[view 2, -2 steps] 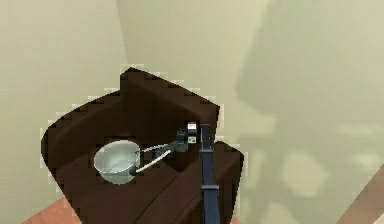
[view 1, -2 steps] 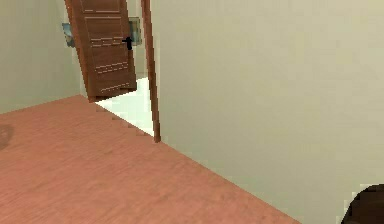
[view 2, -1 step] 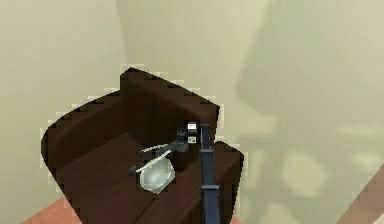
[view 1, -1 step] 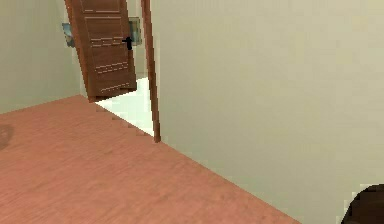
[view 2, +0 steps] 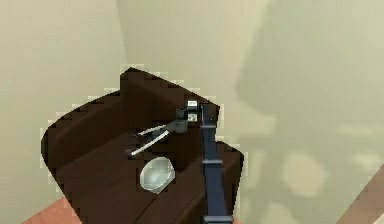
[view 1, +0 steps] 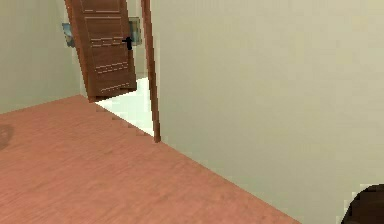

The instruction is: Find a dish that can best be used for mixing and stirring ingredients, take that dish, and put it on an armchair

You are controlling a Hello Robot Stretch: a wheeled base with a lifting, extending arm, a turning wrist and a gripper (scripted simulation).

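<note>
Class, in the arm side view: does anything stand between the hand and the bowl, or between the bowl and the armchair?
Nothing visible does. The pale bowl lies on the seat of the dark armchair. The hand shows just above and left of it in the picture, with only bare seat between them.

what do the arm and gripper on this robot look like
The arm is a dark square bar with a bluish sheen. At its far end sit two small white squares with black marks. The gripper has a small dark body and two thin, pale grey fingers. No cables can be made out.
</note>
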